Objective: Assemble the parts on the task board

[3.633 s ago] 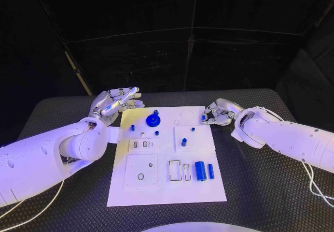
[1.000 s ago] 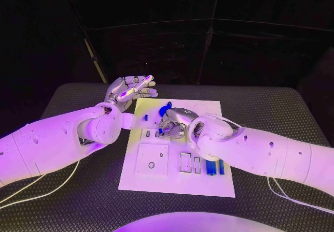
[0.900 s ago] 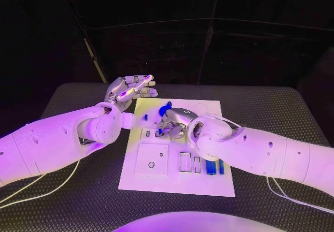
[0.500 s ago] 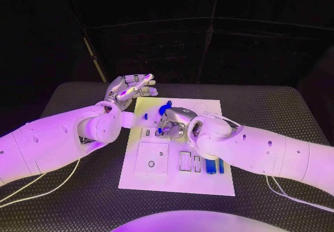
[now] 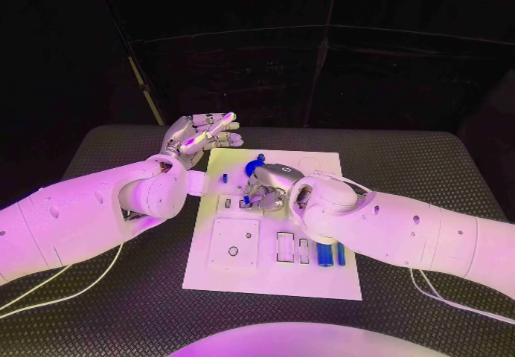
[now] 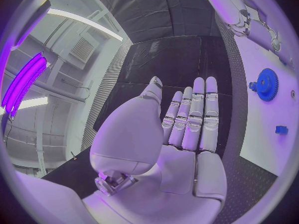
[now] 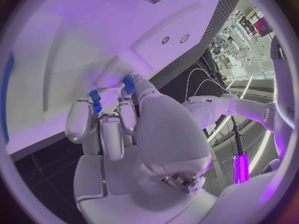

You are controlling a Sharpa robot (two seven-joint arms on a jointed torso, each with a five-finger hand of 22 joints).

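Your right hand (image 5: 265, 195) pinches a small blue part (image 7: 129, 84) over the task board (image 5: 269, 282), probably to seat it; your left hand (image 5: 199, 134) hovers open, clear.

No text, label, brand, number or sign can be read on the task board (image 5: 274, 279), its parts or the arms.

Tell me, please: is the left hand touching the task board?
Apart. In the left wrist view, the left hand is raised with straight fingers over dark table, beside the task board.
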